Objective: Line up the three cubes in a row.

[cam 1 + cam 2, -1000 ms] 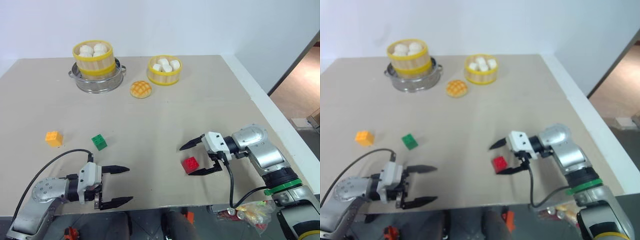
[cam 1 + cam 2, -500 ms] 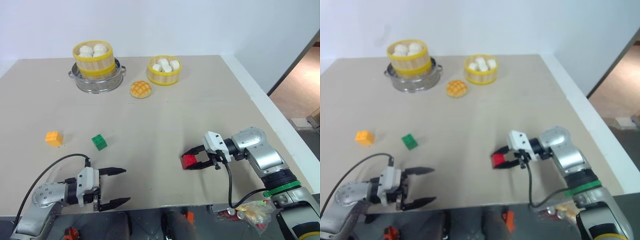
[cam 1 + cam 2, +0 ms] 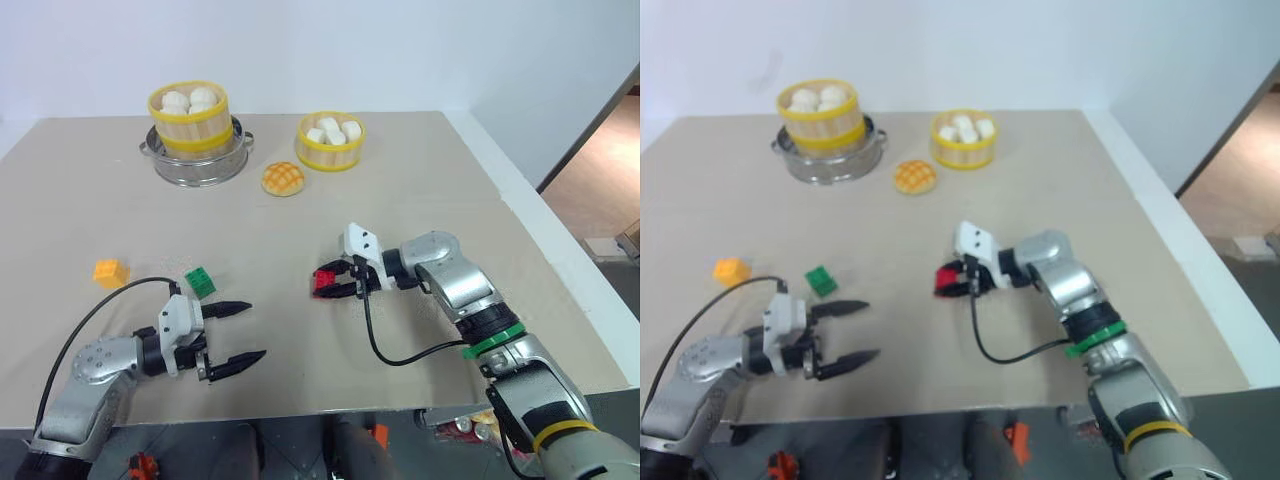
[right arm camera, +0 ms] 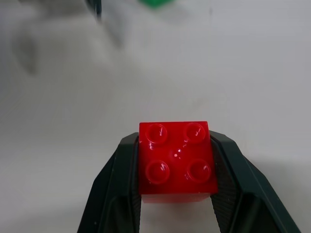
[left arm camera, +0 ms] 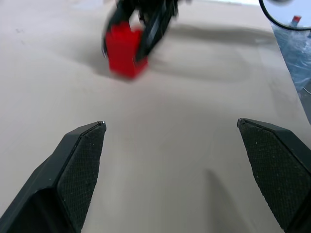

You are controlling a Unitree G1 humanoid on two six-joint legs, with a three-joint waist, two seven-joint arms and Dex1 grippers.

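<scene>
The right gripper (image 3: 338, 284) is clamped on the red cube (image 4: 177, 161), its two black fingers (image 4: 118, 182) pressed flat against opposite side walls with the studded top facing the wrist camera. From the head views the cube rides near the middle of the bench (image 3: 420, 200), well right of the other two. The green cube (image 3: 199, 281) sits on the bench just beyond the left gripper (image 3: 240, 331), whose jaws stand wide with nothing between them; the orange-yellow cube (image 3: 110, 272) lies further to the left, near the green one.

These look like hard, hollow plastic bricks: light, rigid, not fragile, but smooth-sided, so likely to slip or twist if pinched on an edge or corner. The sound hold is the one used here, on two parallel side faces, low enough to clear the studs. Being so light, a cube will probably skid if nudged when set down, so the release should be gentle and square to the bench.
</scene>
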